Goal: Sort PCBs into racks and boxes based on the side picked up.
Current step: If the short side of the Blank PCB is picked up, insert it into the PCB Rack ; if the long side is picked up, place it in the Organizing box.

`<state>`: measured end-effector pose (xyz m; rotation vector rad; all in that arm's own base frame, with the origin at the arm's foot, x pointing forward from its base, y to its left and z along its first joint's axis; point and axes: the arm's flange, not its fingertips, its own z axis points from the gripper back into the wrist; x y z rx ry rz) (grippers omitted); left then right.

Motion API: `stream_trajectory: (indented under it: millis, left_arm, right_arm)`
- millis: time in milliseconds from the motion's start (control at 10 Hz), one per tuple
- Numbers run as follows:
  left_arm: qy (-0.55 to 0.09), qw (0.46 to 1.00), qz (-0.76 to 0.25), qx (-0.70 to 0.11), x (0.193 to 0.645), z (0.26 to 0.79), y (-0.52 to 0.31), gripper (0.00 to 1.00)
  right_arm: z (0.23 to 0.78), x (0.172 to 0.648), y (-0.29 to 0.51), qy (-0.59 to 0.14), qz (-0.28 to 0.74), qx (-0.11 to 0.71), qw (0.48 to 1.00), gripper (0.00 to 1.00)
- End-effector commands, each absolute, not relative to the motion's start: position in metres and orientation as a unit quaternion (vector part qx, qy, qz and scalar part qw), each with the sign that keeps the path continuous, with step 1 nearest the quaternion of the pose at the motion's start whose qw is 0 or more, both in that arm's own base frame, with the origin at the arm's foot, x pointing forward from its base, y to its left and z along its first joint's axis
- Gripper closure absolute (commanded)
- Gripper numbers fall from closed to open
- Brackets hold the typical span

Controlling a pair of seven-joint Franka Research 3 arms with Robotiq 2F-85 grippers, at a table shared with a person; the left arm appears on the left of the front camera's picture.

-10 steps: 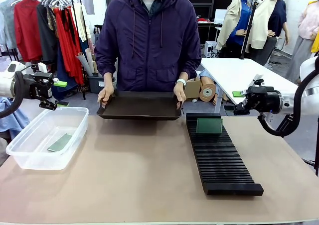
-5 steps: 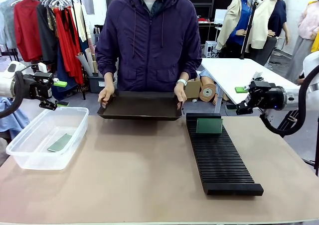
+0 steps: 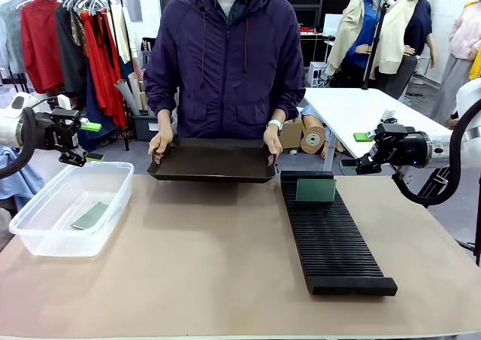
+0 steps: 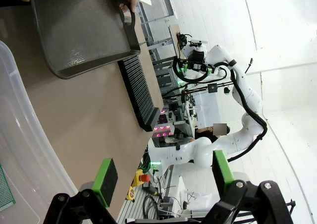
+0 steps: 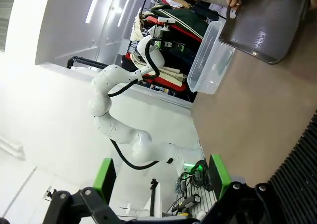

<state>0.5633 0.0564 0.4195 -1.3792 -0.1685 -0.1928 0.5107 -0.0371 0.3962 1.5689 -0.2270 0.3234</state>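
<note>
Brown worktop (image 3: pixel 225 265), shared with a person in a purple jacket (image 3: pixel 224 62) standing at its far side; clothes rail with hanging garments (image 3: pixel 68 39) behind at left. Black tray (image 3: pixel 212 161), smooth with raised rim, held at the far edge by the person's two hands, one on each end. Long black slotted rack (image 3: pixel 331 235), lying lengthwise on the right half, one green PCB (image 3: pixel 316 190) standing upright in a slot near its far end. Clear plastic box (image 3: pixel 68 208) at the left edge, a second PCB (image 3: pixel 91 215) lying flat on its bottom; the left wrist view shows that board's dotted grid face at the picture's lower left. Left tool (image 3: pixel 89 141), fingers spread, nothing between them, hanging above the box's far side. Right tool (image 3: pixel 359 150), fingers spread and empty, above the worktop's right part, apart from the rack.
</note>
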Motion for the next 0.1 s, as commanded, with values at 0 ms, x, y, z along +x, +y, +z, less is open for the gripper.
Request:
stream_trajectory:
  millis: [0]
  left_arm:
    - [-0.078,0.764,-0.091,-0.634,0.5628,0.4217,0.0575,0.0]
  right_arm:
    - [0.3978,0.5114,-0.0371,-0.105,0.145,0.698,0.694,0.0]
